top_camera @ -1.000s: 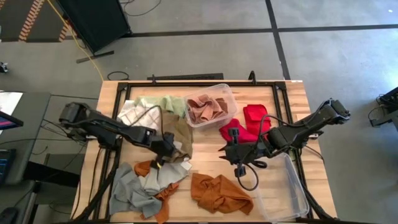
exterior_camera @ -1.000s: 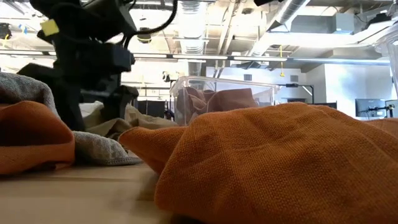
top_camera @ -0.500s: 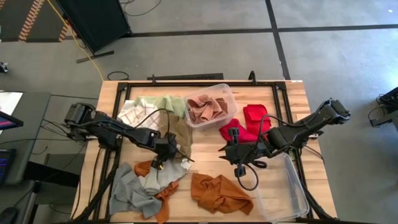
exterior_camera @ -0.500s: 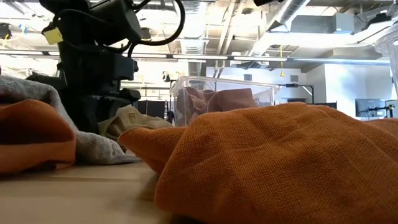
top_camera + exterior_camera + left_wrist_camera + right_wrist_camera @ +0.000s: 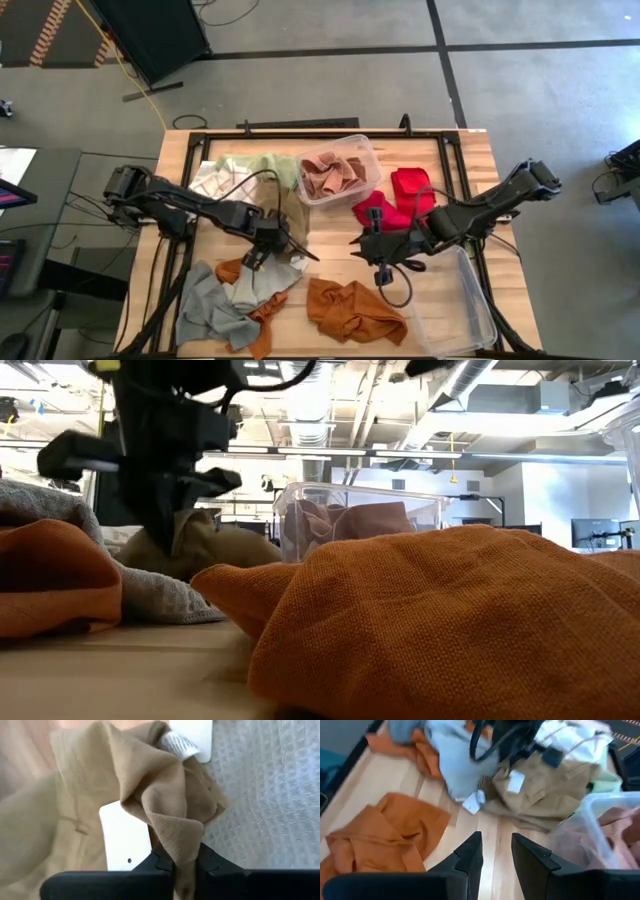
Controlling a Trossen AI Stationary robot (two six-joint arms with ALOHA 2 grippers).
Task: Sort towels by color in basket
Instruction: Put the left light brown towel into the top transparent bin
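A tan towel (image 5: 296, 212) lies mid-table beside a grey towel (image 5: 212, 302), and my left gripper (image 5: 268, 250) is shut on a raised fold of it (image 5: 200, 535). Rust orange towels (image 5: 352, 312) lie near the front edge, and red towels (image 5: 400, 205) at the right. Pale green (image 5: 270, 165) and white-checked (image 5: 213, 180) towels lie at the far left. Pinkish towels (image 5: 333, 176) fill a clear bin (image 5: 368, 150). My right gripper (image 5: 495, 854) hovers open over bare wood right of the tan towel, holding nothing. My left gripper pinches a bunched fold of the tan towel (image 5: 176, 847) between its two fingers, several layers thick. The fingers come down on it from above. The fold stands up as a peak in the hold, while the rest of the towel rests on the table and against the grey towel (image 5: 260, 795).
A second clear bin (image 5: 470, 315) stands at the front right, near my right arm. White labels (image 5: 515, 781) stick out of the tan towel. Bare wood (image 5: 330, 250) shows between the two grippers. The black table frame (image 5: 300, 125) runs along the far edge.
My left gripper has shut on the tan towel and risen slightly. The pinched part has been drawn up into a peak; the rest of the towel has stayed on the table. My right gripper has kept still.
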